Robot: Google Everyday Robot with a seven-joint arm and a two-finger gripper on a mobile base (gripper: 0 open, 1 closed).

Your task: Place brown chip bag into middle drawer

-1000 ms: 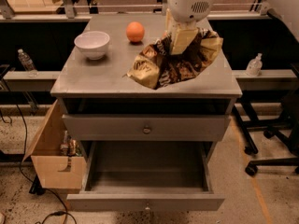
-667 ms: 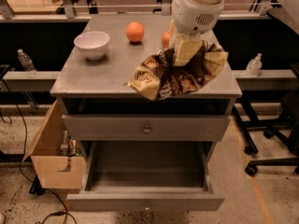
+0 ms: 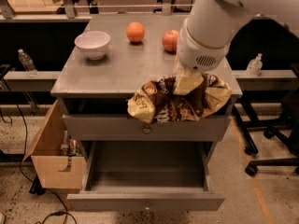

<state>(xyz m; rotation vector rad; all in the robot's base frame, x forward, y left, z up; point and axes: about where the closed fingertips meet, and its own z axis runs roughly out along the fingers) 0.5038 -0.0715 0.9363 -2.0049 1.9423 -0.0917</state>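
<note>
Carry step — end effector (image 3: 188, 84), centre frame, clamped on the brown chip bag (image 3: 159, 105); next, we judge, lower it into the open drawer (image 3: 145, 200).

pincer (image 3: 188, 84) half hidden in brown chip bag (image 3: 159, 107), arm (image 3: 219, 17) cropped

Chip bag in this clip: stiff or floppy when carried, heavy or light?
Likely floppy: the chip bag droops on both sides of the pincer, which holds it over the cabinet's front edge, above the open drawer. Probably light: one pinch in its middle carries it. The crinkled foil may slip.
</note>
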